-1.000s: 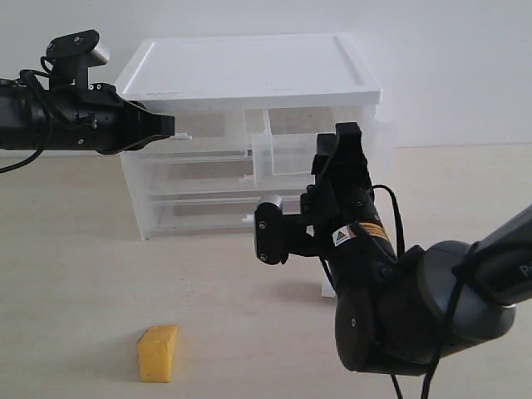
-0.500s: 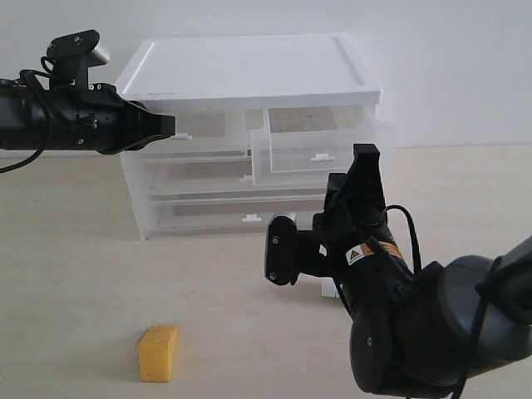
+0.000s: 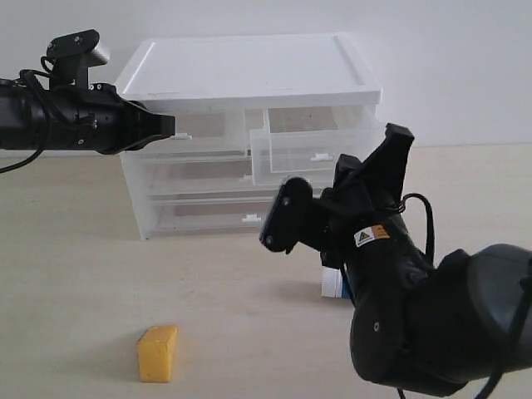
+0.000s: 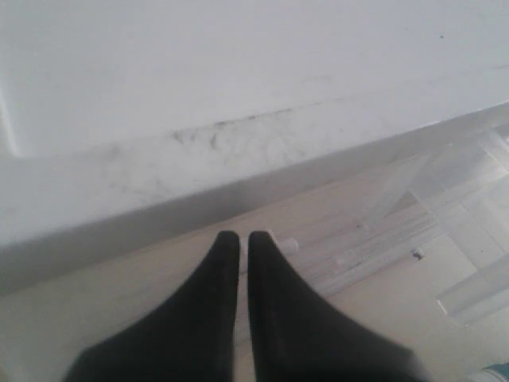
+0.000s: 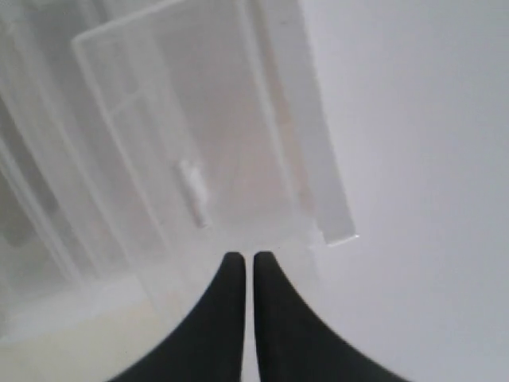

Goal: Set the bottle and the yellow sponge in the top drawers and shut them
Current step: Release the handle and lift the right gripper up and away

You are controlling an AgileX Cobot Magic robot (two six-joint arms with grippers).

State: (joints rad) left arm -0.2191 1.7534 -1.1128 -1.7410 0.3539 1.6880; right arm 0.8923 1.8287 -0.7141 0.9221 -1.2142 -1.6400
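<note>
Bottle: on the tabletop, low beneath the right gripper and mostly hidden behind that arm; only a white end and a sliver of teal label show. It is held by neither gripper.

Yellow sponge: a wedge-shaped foam block on the tabletop, far below the left gripper and well apart from both arms.

Top drawers: the right drawer is pulled out from the drawer cabinet, with its tab handle facing forward. The right gripper points up at the outer front corner of this drawer. In the right wrist view the same drawer lies directly ahead of the right gripper, whose black fingers are pressed together with only a thin slit between them, holding nothing. Contact with the drawer cannot be judged.

The left drawer sits further in than the right one. The left gripper is level with it, tip at its small tab handle. In the left wrist view the left gripper is likewise closed and empty beneath the cabinet's white top edge.
</note>
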